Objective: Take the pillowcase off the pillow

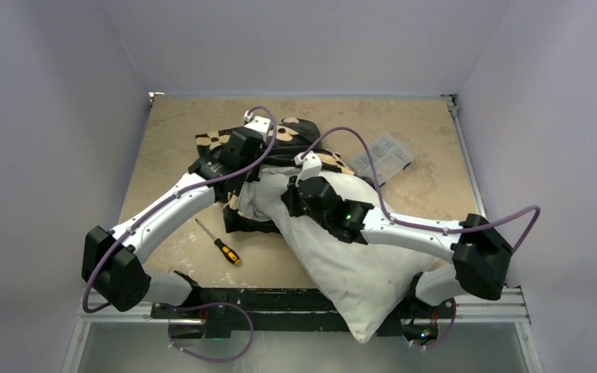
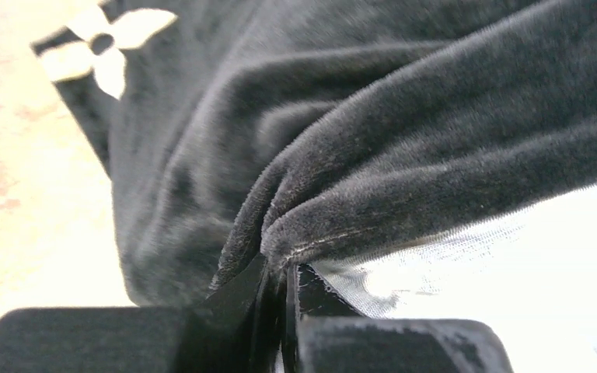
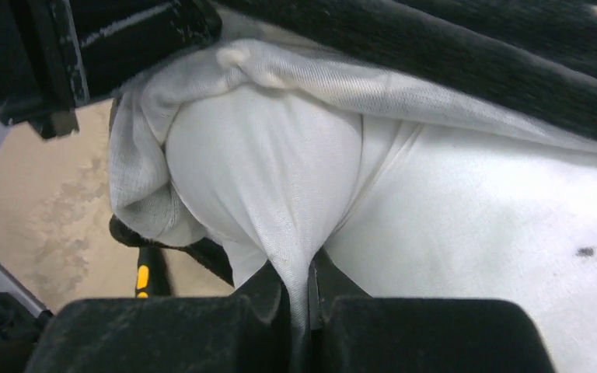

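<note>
The white pillow [image 1: 350, 264] lies diagonally, its near corner hanging over the table's front edge. The black pillowcase [image 1: 295, 134] with tan flowers is bunched over the pillow's far end. In the left wrist view my left gripper [image 2: 280, 268] is shut on a fold of the black plush pillowcase [image 2: 404, 116] at its hem, with white pillow [image 2: 544, 264] showing to the right. My right gripper [image 3: 299, 280] is shut on a pinched ridge of the pillow's white cloth [image 3: 280, 179]. The pillowcase's black edge [image 3: 474, 54] and pale lining [image 3: 136, 179] sit just beyond it.
A screwdriver [image 1: 221, 245] with a yellow and black handle lies on the tan table left of the pillow. A clear plastic box [image 1: 385, 155] rests at the back right. Pale walls close in the table on three sides.
</note>
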You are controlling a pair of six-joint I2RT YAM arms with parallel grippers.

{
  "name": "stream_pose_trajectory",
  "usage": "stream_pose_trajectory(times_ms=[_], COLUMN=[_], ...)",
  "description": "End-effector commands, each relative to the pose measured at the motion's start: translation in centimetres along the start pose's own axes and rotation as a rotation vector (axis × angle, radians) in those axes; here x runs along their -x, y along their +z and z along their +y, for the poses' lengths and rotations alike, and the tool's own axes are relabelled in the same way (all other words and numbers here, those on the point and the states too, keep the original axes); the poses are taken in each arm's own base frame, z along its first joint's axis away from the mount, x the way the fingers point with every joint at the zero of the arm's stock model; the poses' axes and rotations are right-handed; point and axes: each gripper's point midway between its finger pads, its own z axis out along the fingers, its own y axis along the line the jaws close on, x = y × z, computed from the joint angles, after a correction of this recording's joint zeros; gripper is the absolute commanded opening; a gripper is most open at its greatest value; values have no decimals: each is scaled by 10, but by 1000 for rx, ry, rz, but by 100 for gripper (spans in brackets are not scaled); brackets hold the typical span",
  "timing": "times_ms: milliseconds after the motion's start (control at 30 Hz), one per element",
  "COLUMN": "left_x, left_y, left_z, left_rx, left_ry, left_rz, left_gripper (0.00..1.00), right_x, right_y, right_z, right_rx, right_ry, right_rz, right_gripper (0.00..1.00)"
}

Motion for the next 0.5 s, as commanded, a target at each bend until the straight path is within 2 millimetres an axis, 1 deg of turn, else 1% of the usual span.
stream_pose_trajectory(times_ms=[0,67,133,233,300,367,400,433,467], left_x=[29,37,41,41,39,37,36,35,34], left_y=[-16,-22,-26,-32,-35,-38,-39,-40,-41], left_z=[60,81,104,132,145,155,160,164,168], left_rx=[325,446,531,584,592,608,620,632,643], left_ry=[-26,-39,-69,-150,-198,-229,-241,-251,-259], left_rz=[-77,-94,-87,-101,-127,-146,-153,-156,-157], left_gripper=[0,0,0,0,0,0,0,0,0], right_x=[62,83,106,145,168,184,188,191,191], right_y=[-31,-51,-75,-122,-158,-187,-198,-206,-210], right_z=[-5,-9,-13,-19,-25,-30,-33,-34,-36], right_rx=[19,22,41,90,123,150,159,166,164], right_ry=[119,166,207,261,296,323,328,334,337], right_rz=[-173,-231,-299,-425,-513,-578,-597,-609,-612], right_gripper=[0,0,0,0,0,0,0,0,0])
